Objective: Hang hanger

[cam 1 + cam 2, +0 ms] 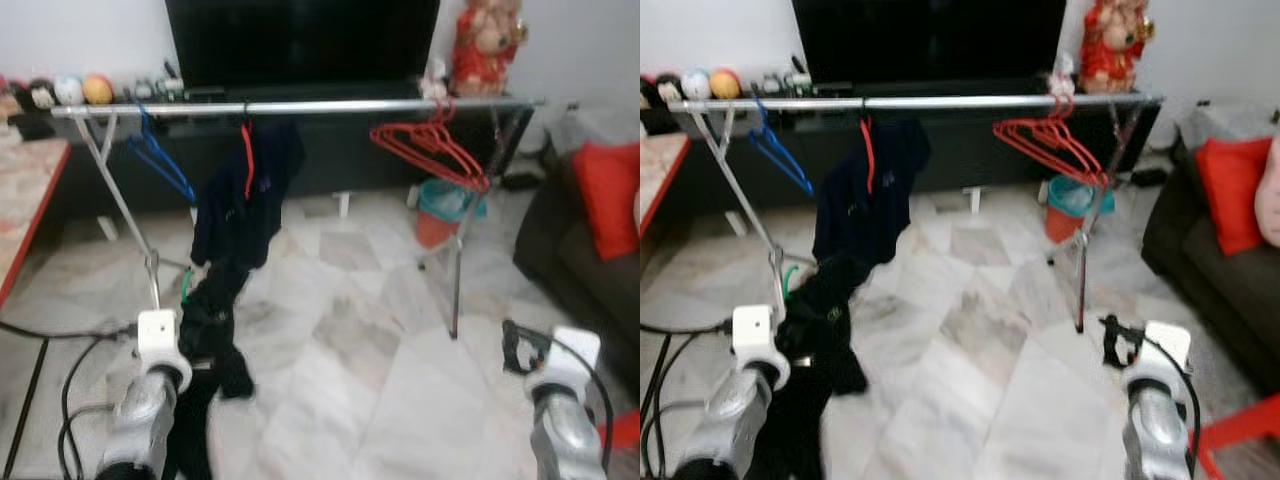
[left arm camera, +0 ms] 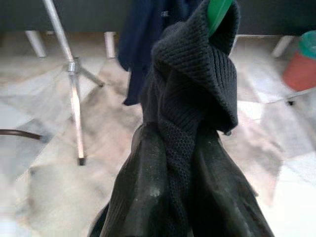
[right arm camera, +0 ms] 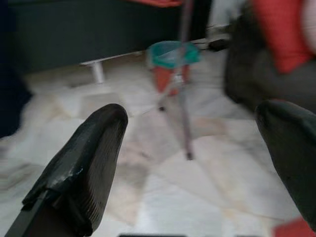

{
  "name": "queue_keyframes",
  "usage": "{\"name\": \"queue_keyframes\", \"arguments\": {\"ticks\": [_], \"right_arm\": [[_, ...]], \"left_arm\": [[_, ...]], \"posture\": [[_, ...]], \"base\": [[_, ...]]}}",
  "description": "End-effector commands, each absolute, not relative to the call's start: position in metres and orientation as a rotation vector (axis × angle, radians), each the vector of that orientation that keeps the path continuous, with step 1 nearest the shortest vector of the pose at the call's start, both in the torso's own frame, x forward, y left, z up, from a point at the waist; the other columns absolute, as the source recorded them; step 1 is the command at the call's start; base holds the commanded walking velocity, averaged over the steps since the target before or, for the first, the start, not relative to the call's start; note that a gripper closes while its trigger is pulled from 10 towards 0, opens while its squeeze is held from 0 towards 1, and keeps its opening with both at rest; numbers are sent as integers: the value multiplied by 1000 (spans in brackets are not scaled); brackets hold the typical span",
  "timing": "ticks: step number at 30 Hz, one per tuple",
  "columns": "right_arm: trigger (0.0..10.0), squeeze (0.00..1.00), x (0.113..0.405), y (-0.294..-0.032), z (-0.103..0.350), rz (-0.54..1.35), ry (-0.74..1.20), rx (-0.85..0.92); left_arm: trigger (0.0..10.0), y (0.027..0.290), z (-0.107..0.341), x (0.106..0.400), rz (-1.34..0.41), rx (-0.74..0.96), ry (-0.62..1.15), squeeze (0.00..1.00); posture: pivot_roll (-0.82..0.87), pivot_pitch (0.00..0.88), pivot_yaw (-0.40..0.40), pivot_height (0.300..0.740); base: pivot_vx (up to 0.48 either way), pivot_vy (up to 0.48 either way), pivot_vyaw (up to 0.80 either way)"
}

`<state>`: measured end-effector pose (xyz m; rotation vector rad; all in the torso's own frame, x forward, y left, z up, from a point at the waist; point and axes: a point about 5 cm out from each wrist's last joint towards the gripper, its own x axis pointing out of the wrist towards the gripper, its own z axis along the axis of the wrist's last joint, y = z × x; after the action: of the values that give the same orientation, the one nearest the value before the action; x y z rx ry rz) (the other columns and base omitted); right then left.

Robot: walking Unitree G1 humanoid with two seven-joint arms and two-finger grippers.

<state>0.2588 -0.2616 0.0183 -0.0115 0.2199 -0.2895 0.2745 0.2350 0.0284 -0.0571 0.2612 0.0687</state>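
The left tool [image 2: 182, 192] is clamped on a black knitted garment [image 2: 192, 98] draped over a green hanger [image 2: 217, 12], whose tip pokes out at 12 o'clock of the fingers. In the head view this bundle hangs at 7 o'clock, low before the silver clothes rail [image 1: 300, 106]. The right tool [image 3: 197, 163], at 5 o'clock, is spread wide, holding nothing above the marble floor [image 1: 370, 380]. On the rail hang a blue hanger [image 1: 160, 160], a navy shirt [image 1: 245, 195] and several red hangers [image 1: 430, 150].
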Motion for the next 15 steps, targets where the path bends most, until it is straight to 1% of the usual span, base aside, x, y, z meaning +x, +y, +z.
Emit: {"name": "queue_keyframes", "arguments": {"ticks": [1,15], "right_arm": [[10000,0,255,-270,18,-306,230,-26],[10000,0,252,-262,14,-297,234,-10]], "left_arm": [[10000,231,37,281,53,-44,217,0],[10000,231,38,283,19,-27,225,0]], "posture": [[-25,0,-5,740],[-48,0,33,740]], "base": [[412,0,0],[417,0,0]]}}
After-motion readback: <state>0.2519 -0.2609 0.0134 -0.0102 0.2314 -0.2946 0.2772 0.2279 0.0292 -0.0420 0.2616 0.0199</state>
